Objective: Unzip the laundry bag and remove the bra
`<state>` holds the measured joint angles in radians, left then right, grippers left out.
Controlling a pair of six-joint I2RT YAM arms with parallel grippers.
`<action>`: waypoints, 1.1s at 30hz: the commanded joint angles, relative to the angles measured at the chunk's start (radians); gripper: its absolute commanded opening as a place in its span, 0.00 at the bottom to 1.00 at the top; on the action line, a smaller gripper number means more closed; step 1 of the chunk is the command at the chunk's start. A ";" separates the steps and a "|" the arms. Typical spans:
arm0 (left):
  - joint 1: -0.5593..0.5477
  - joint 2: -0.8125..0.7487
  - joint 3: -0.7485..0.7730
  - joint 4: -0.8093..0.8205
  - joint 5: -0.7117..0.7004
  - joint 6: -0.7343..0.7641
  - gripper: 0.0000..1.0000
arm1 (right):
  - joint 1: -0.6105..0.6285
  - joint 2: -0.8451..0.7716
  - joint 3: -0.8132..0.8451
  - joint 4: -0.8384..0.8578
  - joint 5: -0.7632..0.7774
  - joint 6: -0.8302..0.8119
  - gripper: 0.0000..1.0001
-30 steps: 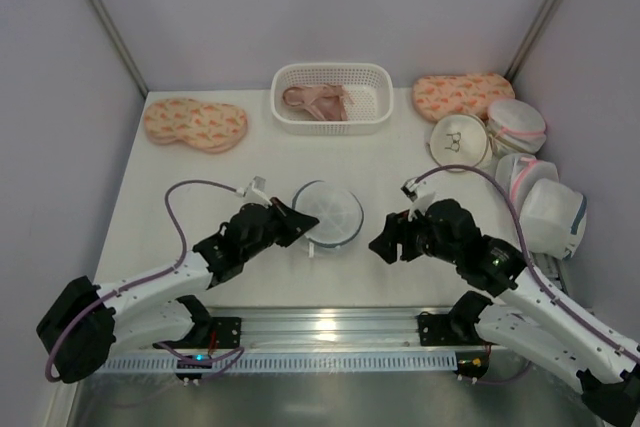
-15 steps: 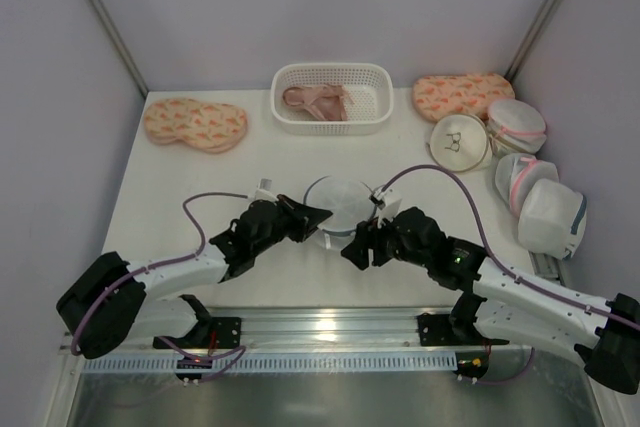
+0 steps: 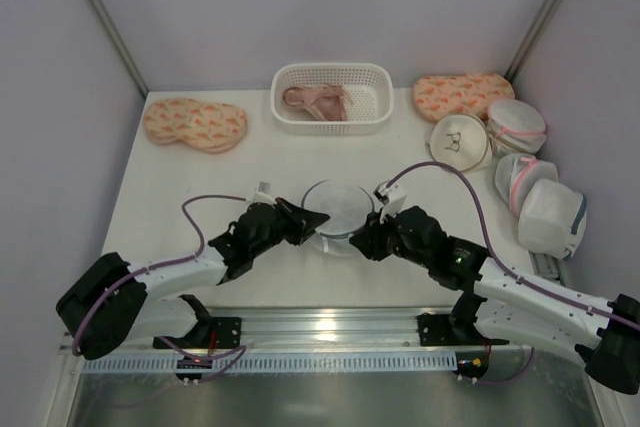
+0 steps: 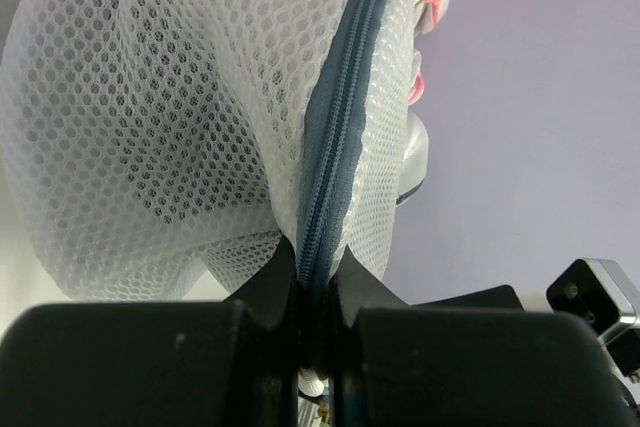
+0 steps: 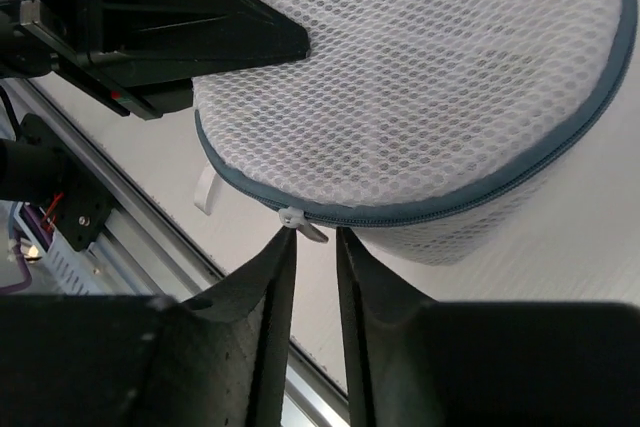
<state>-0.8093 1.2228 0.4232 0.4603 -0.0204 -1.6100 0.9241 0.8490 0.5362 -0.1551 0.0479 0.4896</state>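
Observation:
The laundry bag (image 3: 338, 207), a round dome of white-grey mesh with a grey-blue zip round its rim, sits at the table's middle front. My left gripper (image 3: 316, 218) is shut on the bag's zipped rim (image 4: 318, 247) at its left side and pinches the zip tape between its fingertips. My right gripper (image 3: 360, 239) is at the bag's near right edge. Its fingers stand a narrow gap apart, with the white zip pull (image 5: 301, 222) just at the left fingertip (image 5: 285, 252). No bra shows through the mesh.
A white basket (image 3: 375, 97) with a pale pink bra stands at the back. Orange patterned padded pieces lie at the back left (image 3: 194, 123) and back right (image 3: 462, 94). A flat round bag (image 3: 459, 141) and pink-trimmed (image 3: 515, 125) and blue-trimmed (image 3: 552, 215) mesh bags crowd the right edge.
Both grippers moved in to the bag. The left one closed on its left rim. The right one moved a little left to the bag's near edge by the zip pull.

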 commanded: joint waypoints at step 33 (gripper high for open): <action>0.257 0.058 0.302 -0.492 0.291 0.638 1.00 | 0.024 0.047 0.200 -0.540 0.419 0.127 0.04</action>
<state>-0.5518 1.3853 0.7605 0.0696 0.3794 -0.9951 0.9455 0.9142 0.7322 -0.7288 0.4526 0.6018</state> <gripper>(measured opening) 0.993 0.041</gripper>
